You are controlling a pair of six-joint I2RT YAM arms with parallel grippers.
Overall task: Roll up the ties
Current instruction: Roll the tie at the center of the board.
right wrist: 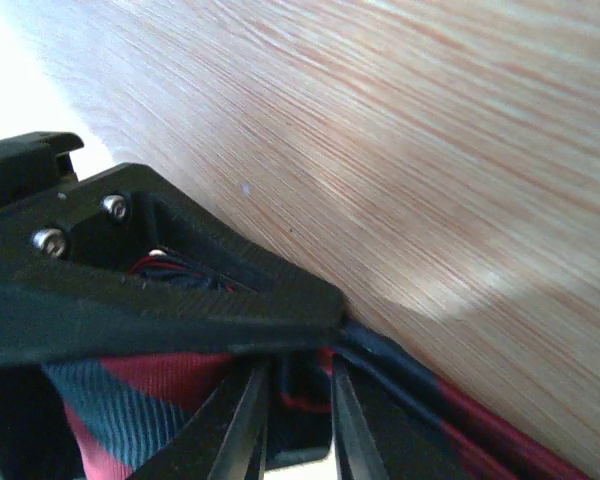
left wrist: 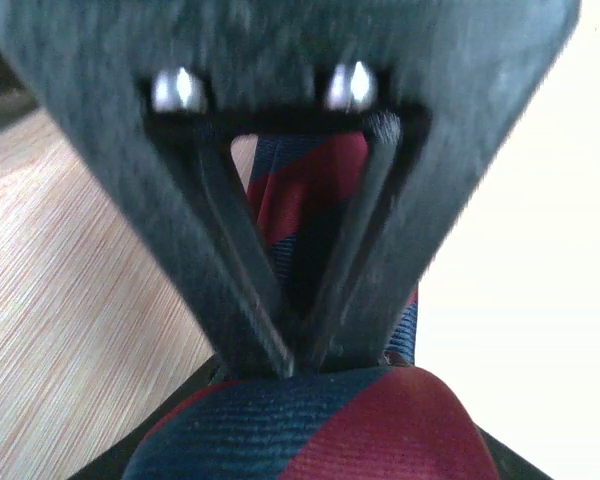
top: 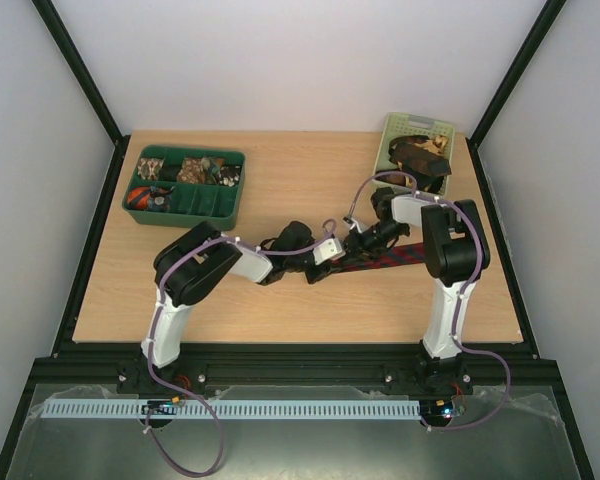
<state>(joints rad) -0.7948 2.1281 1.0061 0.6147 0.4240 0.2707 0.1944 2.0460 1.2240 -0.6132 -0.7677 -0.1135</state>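
Tie (top: 388, 257) is pinched by the nearly closed left gripper (left wrist: 295, 360) and straddled by the narrow right gripper (right wrist: 292, 425), whose hold cannot be told. Its roll could be undone if either is slackened.

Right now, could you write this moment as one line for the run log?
step: rolling striped tie | left hand: shut on its folded end | right hand: on tie, grip unclear | basket: holds other ties

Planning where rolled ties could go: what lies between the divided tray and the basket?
Only bare tabletop lies between the divided tray and the basket; the top external view shows it.
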